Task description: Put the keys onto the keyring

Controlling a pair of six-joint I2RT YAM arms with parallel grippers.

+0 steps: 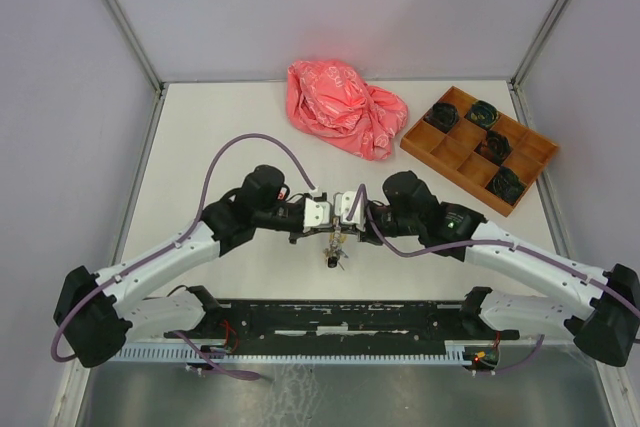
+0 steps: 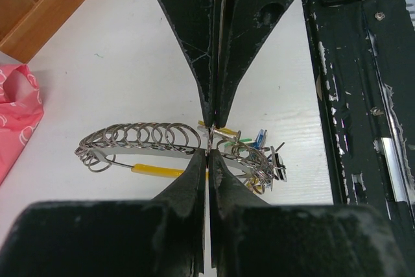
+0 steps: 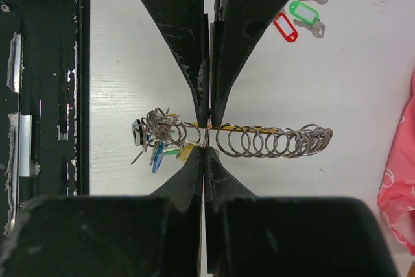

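The keyring (image 2: 155, 170), thin silver wire with a yellow stretch, hangs above the table between both grippers, threaded with a row of small silver loops (image 2: 139, 137). Several keys (image 2: 258, 150) with blue, green and yellow tags bunch at one end; they also show in the right wrist view (image 3: 154, 144) and the top view (image 1: 335, 252). My left gripper (image 2: 209, 155) and right gripper (image 3: 205, 149) meet tip to tip, both shut on the keyring at the same spot. In the top view they are the left gripper (image 1: 318, 213) and the right gripper (image 1: 352, 209). Loose keys with a red tag (image 3: 284, 26) and a green tag (image 3: 303, 12) lie on the table.
A crumpled pink bag (image 1: 345, 107) lies at the back centre. A wooden compartment tray (image 1: 455, 152) with dark items stands at the back right. A black rail (image 1: 340, 322) runs along the near edge. White walls enclose the table.
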